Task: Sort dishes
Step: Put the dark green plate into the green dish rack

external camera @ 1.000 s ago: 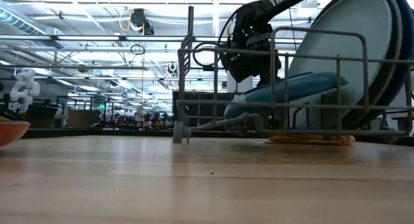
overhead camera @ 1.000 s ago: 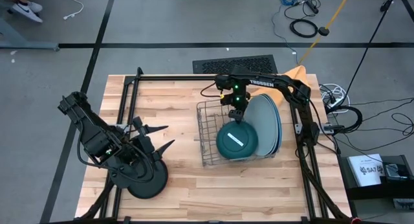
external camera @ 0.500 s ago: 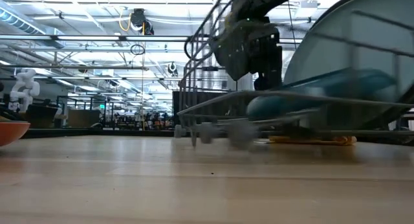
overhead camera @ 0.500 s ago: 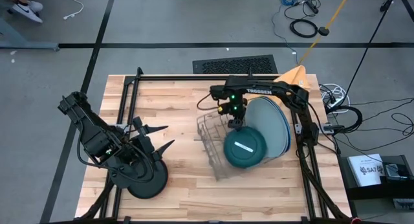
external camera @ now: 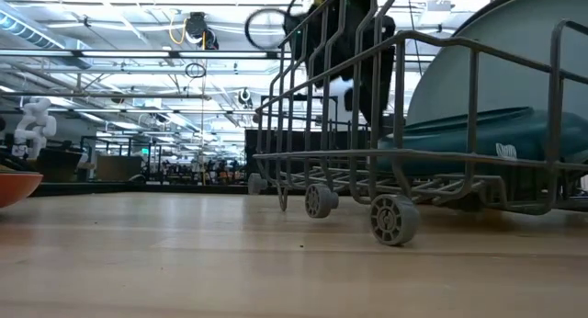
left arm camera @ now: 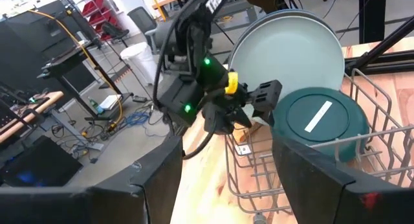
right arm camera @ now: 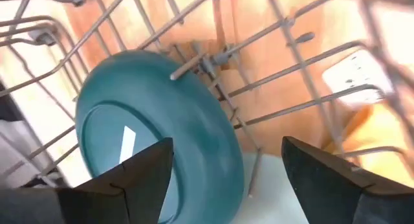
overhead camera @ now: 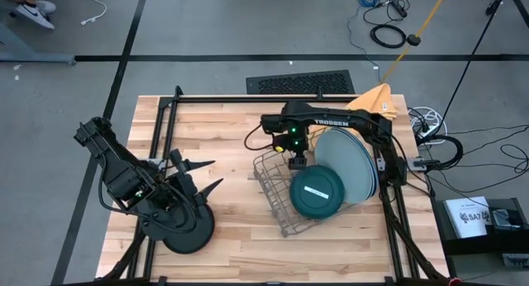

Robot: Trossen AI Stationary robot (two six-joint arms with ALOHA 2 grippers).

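We count the teal plate (overhead camera: 316, 192) and at least two large plates (overhead camera: 353, 163) already in the rack (overhead camera: 281, 205). The orange bowl (overhead camera: 183, 228) sits on the tabletop (overhead camera: 240, 145) under the left tool (overhead camera: 192, 175), spread and empty. Right tool (overhead camera: 297, 162), spread, hangs over the rack; we judge sorting unfinished.

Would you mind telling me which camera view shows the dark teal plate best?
The high view: the dark teal plate shows whole inside the wire rack. The left wrist view shows it partly behind a finger, the right wrist view close and cropped, the low view only edge-on behind bars.
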